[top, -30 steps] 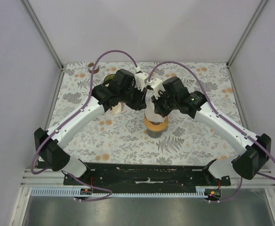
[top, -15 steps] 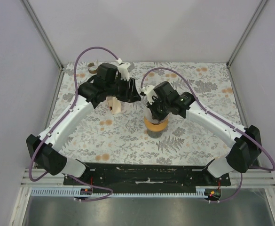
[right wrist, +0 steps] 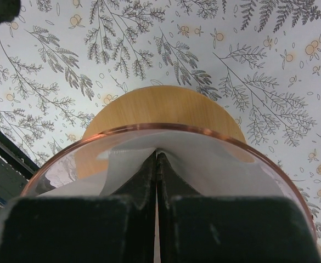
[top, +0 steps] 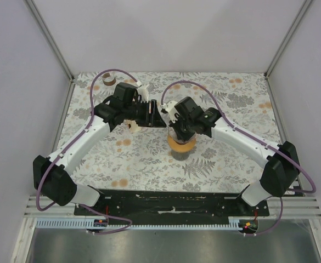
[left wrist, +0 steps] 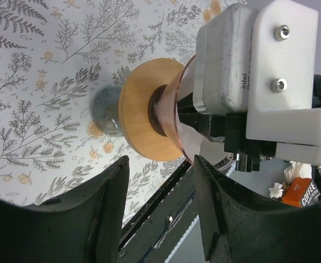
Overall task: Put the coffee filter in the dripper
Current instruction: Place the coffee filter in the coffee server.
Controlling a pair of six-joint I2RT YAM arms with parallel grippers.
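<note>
The dripper [top: 181, 144], a glass cone with a copper rim and a wooden collar, stands mid-table. My right gripper [top: 178, 130] is right above it. In the right wrist view the right gripper [right wrist: 157, 156] is shut, pinching a fold of the white coffee filter [right wrist: 209, 164] inside the dripper's rim [right wrist: 165, 128]. My left gripper [top: 157, 116] is open and empty, just left of the dripper. The left wrist view shows the left gripper [left wrist: 161, 170] apart from the dripper's collar [left wrist: 141, 109], with the right wrist camera housing [left wrist: 242, 60] over the cone.
A small white and tan object [top: 131, 127] lies under the left arm, left of the dripper. A brown ring [top: 110, 80] sits at the far left corner. The black base rail [top: 171, 200] runs along the near edge. Walls close off the three other sides.
My left arm has stayed just left of the dripper, and its gripper is empty. My right gripper has stayed over the dripper with the filter.
</note>
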